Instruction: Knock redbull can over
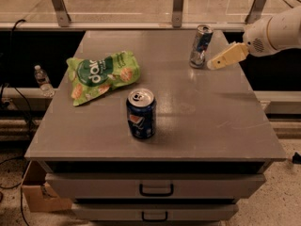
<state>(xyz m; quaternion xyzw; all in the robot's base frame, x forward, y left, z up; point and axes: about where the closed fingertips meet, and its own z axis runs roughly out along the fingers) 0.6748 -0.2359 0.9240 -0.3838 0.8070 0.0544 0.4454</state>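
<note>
dim warm light | tabletop [221, 126] sheen centre | tool [211, 64] lit pale, rear right

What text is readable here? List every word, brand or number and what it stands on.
"dal", roughly, in white letters on the green snack bag; the rest is blurred.
Dark blue can: a round red-white-blue logo, no legible word.
redbull can: print too blurred to read.
gripper, close beside the redbull can: no text.
</note>
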